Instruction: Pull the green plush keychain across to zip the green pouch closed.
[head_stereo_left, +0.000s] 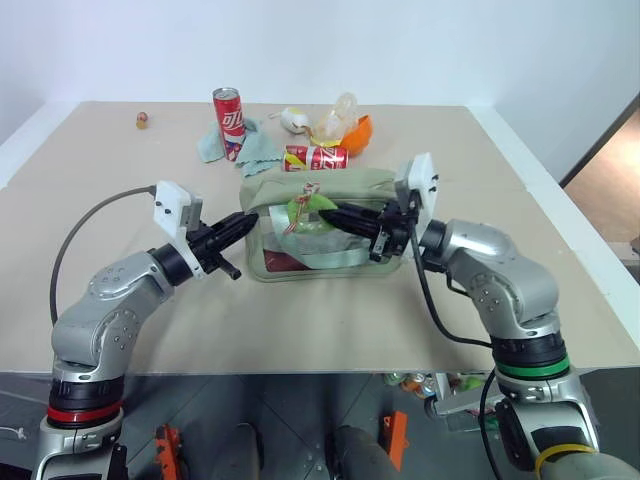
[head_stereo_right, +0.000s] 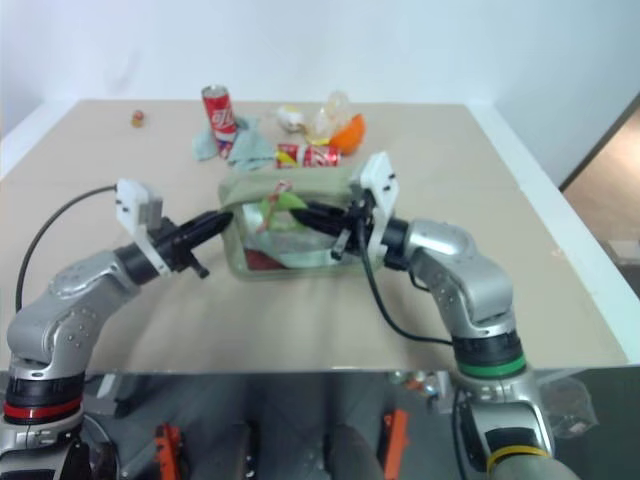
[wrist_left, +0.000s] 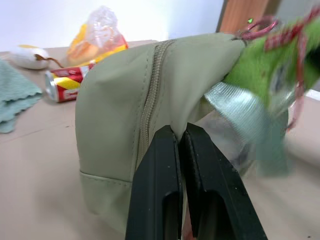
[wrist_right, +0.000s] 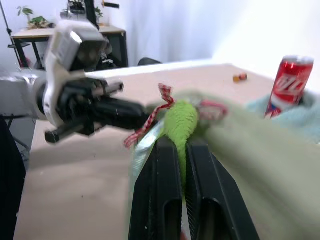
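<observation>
Your right gripper (wrist_right: 181, 150) is clamped on the green plush keychain (wrist_right: 181, 120), near the green pouch (head_stereo_left: 330, 190)'s middle; your left gripper (wrist_left: 179, 137) pinches its left end; pull looks nearly done

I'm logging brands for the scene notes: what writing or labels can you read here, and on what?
Upright red can: white lettering, too blurred to read.
Red can lying on its side: white and yellow markings, too small to read.
Green pouch: no writing visible.
</observation>
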